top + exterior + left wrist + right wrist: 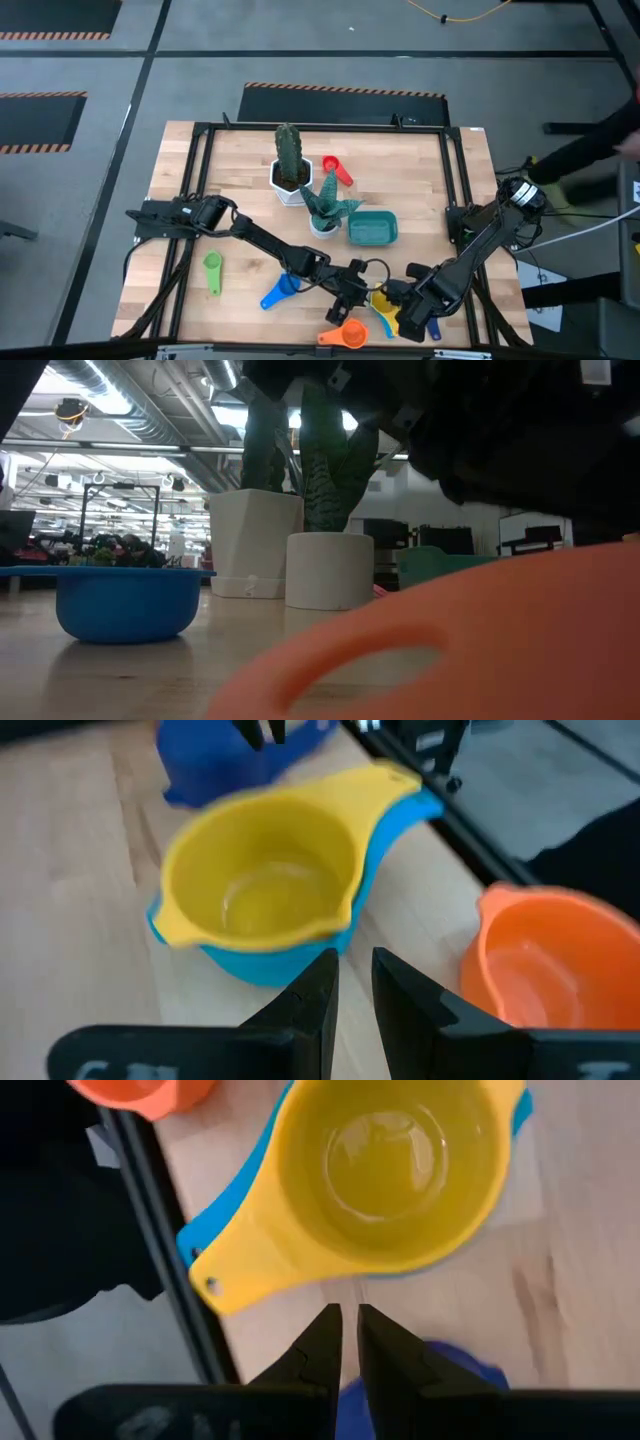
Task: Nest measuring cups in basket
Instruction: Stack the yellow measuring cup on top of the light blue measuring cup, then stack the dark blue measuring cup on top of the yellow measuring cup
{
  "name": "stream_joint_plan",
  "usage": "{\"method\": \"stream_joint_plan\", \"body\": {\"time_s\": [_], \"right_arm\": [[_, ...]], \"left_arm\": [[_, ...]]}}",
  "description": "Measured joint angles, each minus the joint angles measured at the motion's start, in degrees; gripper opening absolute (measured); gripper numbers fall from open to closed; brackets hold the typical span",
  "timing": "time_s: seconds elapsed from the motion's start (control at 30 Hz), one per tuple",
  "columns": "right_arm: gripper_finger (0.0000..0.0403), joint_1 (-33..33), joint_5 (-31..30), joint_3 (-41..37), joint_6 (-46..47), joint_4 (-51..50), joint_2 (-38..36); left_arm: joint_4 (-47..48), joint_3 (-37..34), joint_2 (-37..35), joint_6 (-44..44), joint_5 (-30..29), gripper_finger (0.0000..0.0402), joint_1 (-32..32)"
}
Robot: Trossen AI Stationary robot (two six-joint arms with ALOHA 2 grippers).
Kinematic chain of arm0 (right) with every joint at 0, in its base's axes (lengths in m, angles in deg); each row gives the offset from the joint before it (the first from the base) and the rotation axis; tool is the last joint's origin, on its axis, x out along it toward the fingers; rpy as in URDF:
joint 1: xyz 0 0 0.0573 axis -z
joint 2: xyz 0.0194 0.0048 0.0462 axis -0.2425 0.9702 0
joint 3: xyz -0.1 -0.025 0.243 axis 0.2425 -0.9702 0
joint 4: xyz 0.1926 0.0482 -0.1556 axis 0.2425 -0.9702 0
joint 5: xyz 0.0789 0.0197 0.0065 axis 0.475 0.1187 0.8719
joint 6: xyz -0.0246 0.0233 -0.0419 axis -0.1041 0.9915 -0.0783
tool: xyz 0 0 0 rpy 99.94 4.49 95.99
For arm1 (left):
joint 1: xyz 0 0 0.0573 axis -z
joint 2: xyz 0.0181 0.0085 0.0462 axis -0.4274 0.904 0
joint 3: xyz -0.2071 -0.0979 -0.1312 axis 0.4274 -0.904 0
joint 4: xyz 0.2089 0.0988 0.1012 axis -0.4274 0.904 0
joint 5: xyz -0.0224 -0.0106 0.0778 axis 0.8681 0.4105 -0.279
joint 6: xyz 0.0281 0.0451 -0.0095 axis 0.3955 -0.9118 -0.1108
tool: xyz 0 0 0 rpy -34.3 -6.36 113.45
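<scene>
Yellow measuring cup (pixel 262 895) sits between both low-reaching arms: left hand (pixel 348 982) slightly apart, right hand (pixel 346 1330) slightly apart too.

Yellow cup (pixel 400 1170) sits nested in a light-blue cup (pixel 245 1190).

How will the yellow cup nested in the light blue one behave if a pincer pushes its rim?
The yellow cup sits loose in the light blue cup, so both probably slide together on the table. It looks like thin, glossy plastic: likely light, rigid and slippery. A high push may tip it out.
</scene>
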Motion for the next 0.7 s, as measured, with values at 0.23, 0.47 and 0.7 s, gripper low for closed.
{"method": "stream_joint_plan", "body": {"time_s": [0.23, 0.47, 0.7], "right_arm": [[0.0042, -2.11, 5.75, 1.16, 0.93, -1.36, -2.0], [0.0042, -4.42, 11.68, 1.16, 2.8, -0.92, -2.0], [0.0042, -4.69, 15.05, 1.16, 5.47, -1.38, -2.0]], "left_arm": [[3.32, 0.01, -1.59, -0.03, 0.12, 0.0057, 0.0], [6.55, -0.02, -2.27, -0.42, -0.17, 0.0057, 0.0], [6.43, -0.02, -2.27, -0.45, -2.2, 0.0057, 0.0]]}}
